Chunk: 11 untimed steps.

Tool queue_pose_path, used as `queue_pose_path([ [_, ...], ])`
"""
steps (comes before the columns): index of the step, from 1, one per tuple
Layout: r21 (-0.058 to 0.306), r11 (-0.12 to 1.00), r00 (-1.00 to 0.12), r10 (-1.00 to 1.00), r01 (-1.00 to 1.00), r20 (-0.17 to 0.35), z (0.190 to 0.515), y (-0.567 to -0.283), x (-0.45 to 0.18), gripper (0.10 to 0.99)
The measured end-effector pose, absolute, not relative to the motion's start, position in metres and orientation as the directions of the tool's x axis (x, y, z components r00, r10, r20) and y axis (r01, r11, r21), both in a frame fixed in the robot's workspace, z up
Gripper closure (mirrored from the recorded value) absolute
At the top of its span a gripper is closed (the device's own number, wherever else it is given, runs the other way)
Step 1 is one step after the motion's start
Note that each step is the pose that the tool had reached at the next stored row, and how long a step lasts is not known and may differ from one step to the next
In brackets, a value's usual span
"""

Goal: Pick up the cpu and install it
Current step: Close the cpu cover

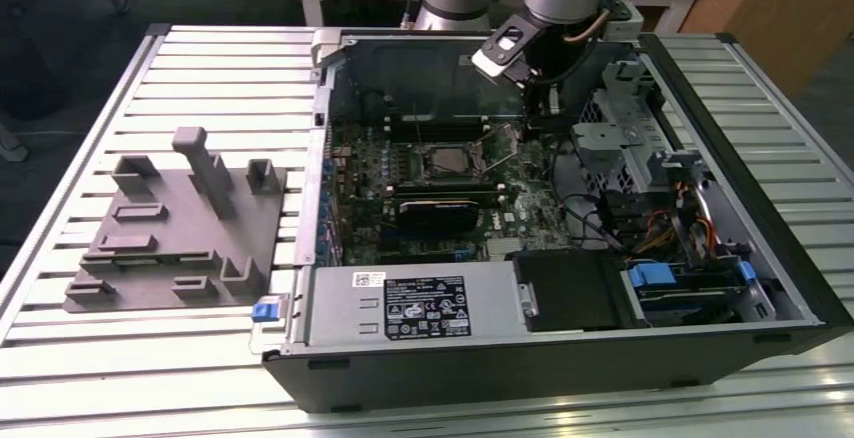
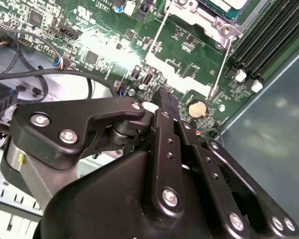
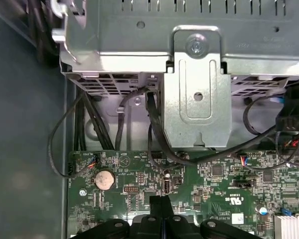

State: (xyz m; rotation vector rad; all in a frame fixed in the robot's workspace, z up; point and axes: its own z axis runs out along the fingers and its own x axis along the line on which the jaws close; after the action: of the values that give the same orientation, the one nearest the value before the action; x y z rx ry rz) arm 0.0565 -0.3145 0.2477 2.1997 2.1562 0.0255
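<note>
One closed gripper [image 3: 162,199] hangs above the motherboard [image 3: 209,179], near the drive cage [image 3: 197,89].

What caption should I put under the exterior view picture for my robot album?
Robot gripper inside an open computer case over the green motherboard, gray fixture beside it on the table.

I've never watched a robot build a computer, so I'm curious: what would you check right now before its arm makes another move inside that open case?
1. Case open, motherboard reachable: ok.
2. Gripper carrying the cpu: not ok; its fingers are shut with nothing between them.
3. The cpu seated in the socket: cannot tell.
4. Black cables apart from the fingers, in the first wrist view: ok.
5. Fingers held off the motherboard: cannot tell.
</note>
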Motion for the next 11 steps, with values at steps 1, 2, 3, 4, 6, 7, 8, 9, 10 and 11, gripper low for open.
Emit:
queue_pose_path([
  [1,0.053,-0.02,0.022,0.999,0.998,-0.031,0.246,-0.315,0.057,0.98],
  [2,0.051,-0.021,0.022,0.999,0.998,-0.031,0.244,-0.315,0.057,0.98],
  [3,0.049,-0.021,0.023,0.999,0.999,-0.031,0.242,-0.314,0.057,0.98],
  [4,0.047,-0.022,0.023,0.999,0.999,-0.031,0.241,-0.315,0.057,0.98],
  [6,0.043,-0.023,0.024,0.999,0.999,-0.031,0.238,-0.314,0.057,0.98],
  [7,0.04,-0.023,0.024,0.999,0.999,-0.031,0.236,-0.314,0.057,0.98],
  [8,0.039,-0.023,0.024,0.999,0.999,-0.031,0.235,-0.314,0.057,0.98],
  [9,0.038,-0.023,0.024,0.999,0.999,-0.031,0.235,-0.313,0.057,0.98],
  [10,0.038,-0.023,0.024,0.999,0.999,-0.031,0.234,-0.313,0.057,0.98],
  [11,0.038,-0.023,0.024,0.999,0.999,-0.03,0.234,-0.312,0.057,0.98],
])
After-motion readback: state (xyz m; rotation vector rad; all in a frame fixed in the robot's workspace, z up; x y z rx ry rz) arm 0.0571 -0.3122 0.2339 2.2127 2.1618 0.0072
